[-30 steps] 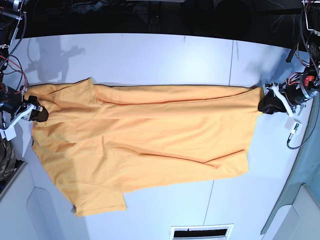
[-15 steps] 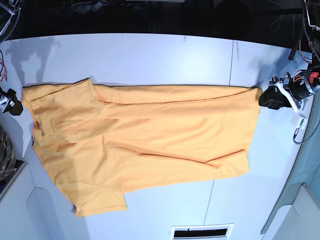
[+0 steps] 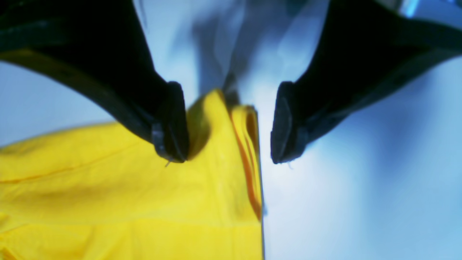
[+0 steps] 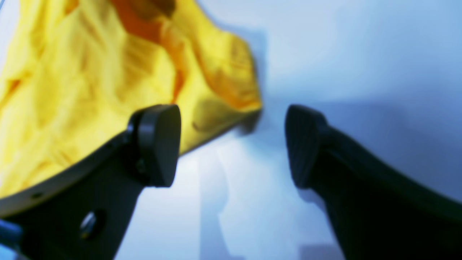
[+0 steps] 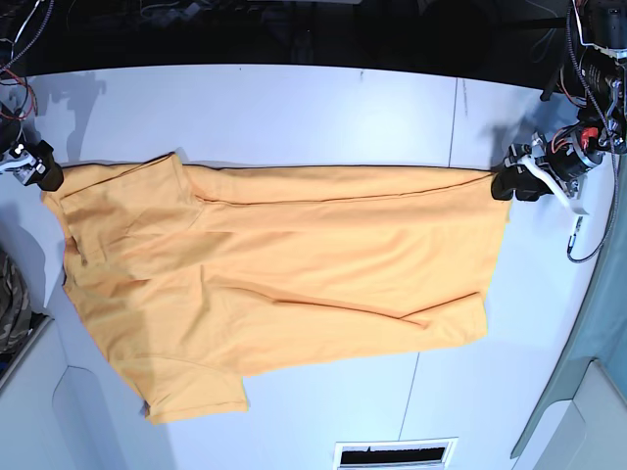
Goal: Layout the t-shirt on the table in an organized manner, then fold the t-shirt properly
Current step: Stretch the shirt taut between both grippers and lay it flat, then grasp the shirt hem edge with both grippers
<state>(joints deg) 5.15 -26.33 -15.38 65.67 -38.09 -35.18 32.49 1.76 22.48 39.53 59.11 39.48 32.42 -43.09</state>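
Laying-out step: both grippers stand open at the far corners of the spread t-shirt.

The t-shirt (image 5: pixel 274 284) lies across the middle of the table (image 5: pixel 294 108) in the base view, mostly flat, with a sleeve sticking out at lower left and creases along its top edge. At right of that frame the left gripper (image 3: pixel 229 124) has its jaws spread either side of a raised corner, gripping nothing; at upper left the right gripper (image 4: pixel 231 144) is likewise wide apart, empty, just beside the cloth's edge. Judging by this, smoothing remains, and the next move calls for a fresh pinch on an edge.
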